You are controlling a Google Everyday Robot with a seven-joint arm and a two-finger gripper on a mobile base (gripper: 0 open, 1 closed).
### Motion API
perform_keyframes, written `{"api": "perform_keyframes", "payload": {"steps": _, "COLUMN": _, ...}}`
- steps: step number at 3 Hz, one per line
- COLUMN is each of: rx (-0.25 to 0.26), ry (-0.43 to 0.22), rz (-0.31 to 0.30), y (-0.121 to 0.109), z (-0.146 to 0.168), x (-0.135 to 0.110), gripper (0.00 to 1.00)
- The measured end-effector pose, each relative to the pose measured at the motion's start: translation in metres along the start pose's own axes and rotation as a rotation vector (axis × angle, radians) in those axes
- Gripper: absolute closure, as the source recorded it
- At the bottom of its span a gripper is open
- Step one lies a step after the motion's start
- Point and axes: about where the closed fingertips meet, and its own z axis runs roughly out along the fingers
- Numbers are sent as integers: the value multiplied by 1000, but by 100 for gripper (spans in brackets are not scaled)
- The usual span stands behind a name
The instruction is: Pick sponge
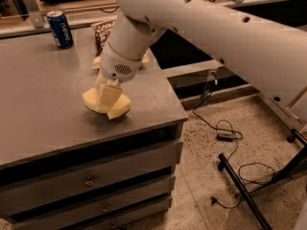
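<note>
Item: one white, smooth-shelled robot arm (216, 28), one in count, reaching in from the upper right and bending steeply down at a rounded wrist with a small vent grille, so that it is pointing at the near right part of one grey flat-topped cabinet surface (43, 95). Item: one gripper (111, 107) with pale yellow blocky fingers (108, 96), hanging directly below the wrist and sitting low over the tabletop; its jaws are shut and pinching the foam between them, with nothing else in their hold. Item: one pale yellow flat foam sponge (91, 99), one in count, lying at the gripper, bulging out to the left and right of the fingers, its lower edge sitting at or just above the cabinet top near the front right corner; whether it is touching the surface cannot be told. Item: one blue cylindrical soda can (61, 28), standing upright at the far edge, well apart from the sponge. Item: one printed brown-and-yellow chip bag (102, 32), lying behind the wrist and partly hidden by it. Item: three grey drawer fronts (96, 171), stacked below the top. Item: one thin black cable (223, 128), trailing over the speckled floor (201, 176) beside one black metal stand leg (240, 190).
</note>
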Motion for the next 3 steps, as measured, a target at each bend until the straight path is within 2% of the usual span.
{"api": "perform_keyframes", "payload": {"steps": 1, "rx": 53, "ry": -93, "rz": -50, "y": 0, "z": -38, "x": -12, "gripper": 100}}
{"api": "perform_keyframes", "payload": {"steps": 2, "rx": 86, "ry": -233, "rz": -104, "y": 0, "z": -83, "x": -28, "gripper": 100}}
{"api": "perform_keyframes", "payload": {"steps": 3, "rx": 78, "ry": -209, "rz": -99, "y": 1, "z": -74, "x": -27, "gripper": 100}}
